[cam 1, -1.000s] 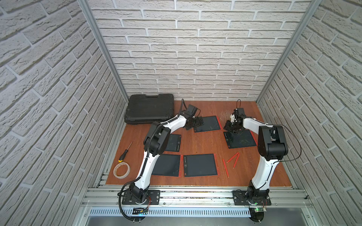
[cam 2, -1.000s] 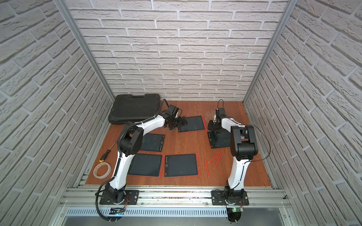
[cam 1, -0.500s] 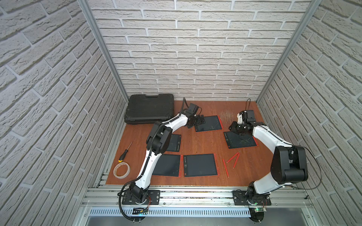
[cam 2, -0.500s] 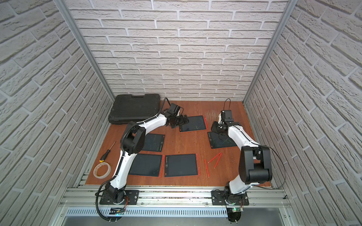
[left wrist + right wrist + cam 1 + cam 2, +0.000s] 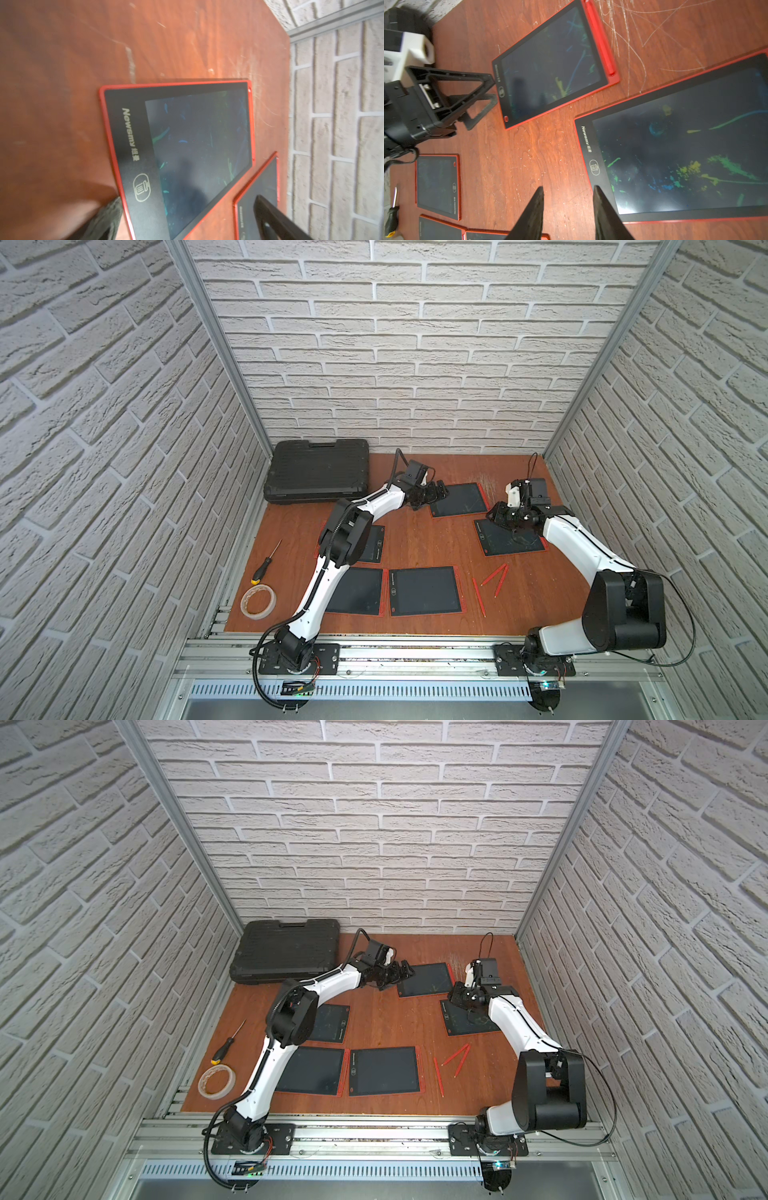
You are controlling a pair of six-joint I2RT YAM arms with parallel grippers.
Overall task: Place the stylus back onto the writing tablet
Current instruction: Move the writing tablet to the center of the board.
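Three loose red styluses [image 5: 494,574] lie on the wooden table at the front right, apart from every tablet. Several red-framed writing tablets lie flat. The far middle tablet [image 5: 459,499] has a red stylus [image 5: 600,39] docked along its edge. My left gripper [image 5: 436,491] is wide open and low at that tablet's left edge [image 5: 180,145], with nothing in it. My right gripper [image 5: 568,189] is open and empty, hovering by the far left corner of the right tablet [image 5: 513,537]. Its fingertips [image 5: 596,188] straddle bare wood and the tablet's frame.
A black tool case [image 5: 318,472] lies at the back left. A screwdriver [image 5: 266,562] and a tape roll [image 5: 258,601] sit along the left edge. More tablets [image 5: 426,591] lie at the front middle and left. Brick walls close in three sides.
The right arm's elbow has swung down and out to the front right while its gripper stayed near the right tablet's corner, jaws barely wider. The left gripper has moved a little to the right.
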